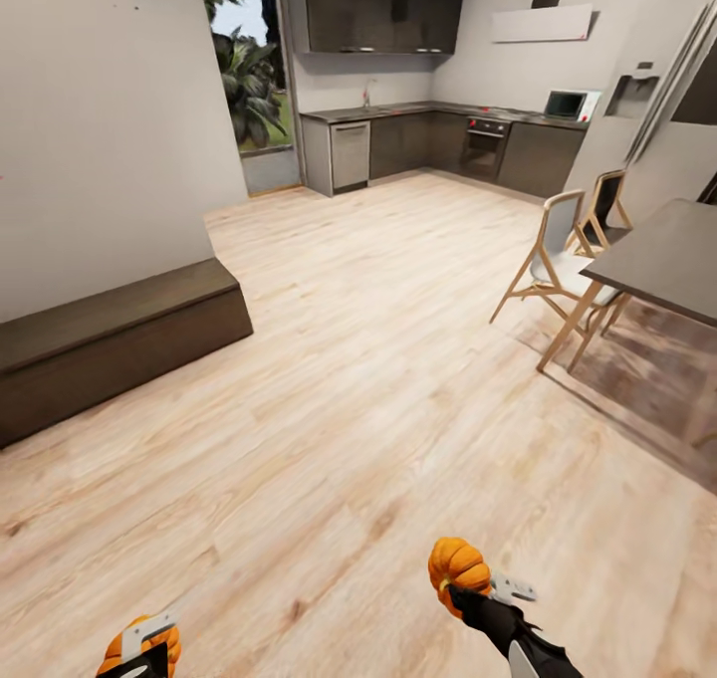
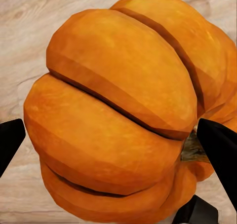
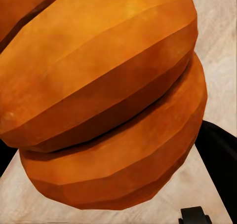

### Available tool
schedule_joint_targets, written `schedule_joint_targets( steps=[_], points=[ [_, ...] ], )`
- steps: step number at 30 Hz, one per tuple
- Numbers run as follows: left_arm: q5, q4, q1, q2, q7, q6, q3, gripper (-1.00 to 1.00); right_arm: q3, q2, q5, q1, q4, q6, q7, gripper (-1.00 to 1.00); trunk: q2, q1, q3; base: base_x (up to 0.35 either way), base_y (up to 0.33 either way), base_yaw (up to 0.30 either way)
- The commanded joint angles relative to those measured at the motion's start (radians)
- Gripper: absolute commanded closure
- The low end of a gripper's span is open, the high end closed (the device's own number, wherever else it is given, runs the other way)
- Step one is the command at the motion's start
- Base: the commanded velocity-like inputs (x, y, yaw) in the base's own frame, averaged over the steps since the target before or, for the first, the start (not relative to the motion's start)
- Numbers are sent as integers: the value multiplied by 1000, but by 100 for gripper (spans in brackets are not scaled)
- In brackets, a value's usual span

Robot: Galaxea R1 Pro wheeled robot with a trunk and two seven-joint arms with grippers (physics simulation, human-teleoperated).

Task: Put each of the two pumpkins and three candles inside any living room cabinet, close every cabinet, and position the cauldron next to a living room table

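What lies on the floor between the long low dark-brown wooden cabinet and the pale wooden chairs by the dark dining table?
In the head view, bare light wood floor lies between the long low dark-brown wooden cabinet and the pale wooden chairs.

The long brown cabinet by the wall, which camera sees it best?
The head view. There the cabinet sits low against the wall at the left, the part in view shut. Each wrist view instead looks at a pumpkin held between black fingers over wood floor.
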Motion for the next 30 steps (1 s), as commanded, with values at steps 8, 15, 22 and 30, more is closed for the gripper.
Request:
schedule_joint_targets(
  steps=[8,15,22,30],
  points=[
    [9,0,-1,0,3,-4,-9,100,15,0,-8,0,-2,3,-19,100,0,0,3,0,50,285],
    [9,0,-1,0,3,-4,-9,100,17,0,-8,0,-2,3,-23,100,0,0,7,0,252,285],
    [9,0,-1,0,3,-4,-9,100,17,5,-8,0,-2,3,-26,100,0,0,9,0,291,285],
    [9,0,-1,-1,3,-4,-9,100,18,42,-7,0,-2,4,-128,100,0,0,8,0,294,285]
  ],
)
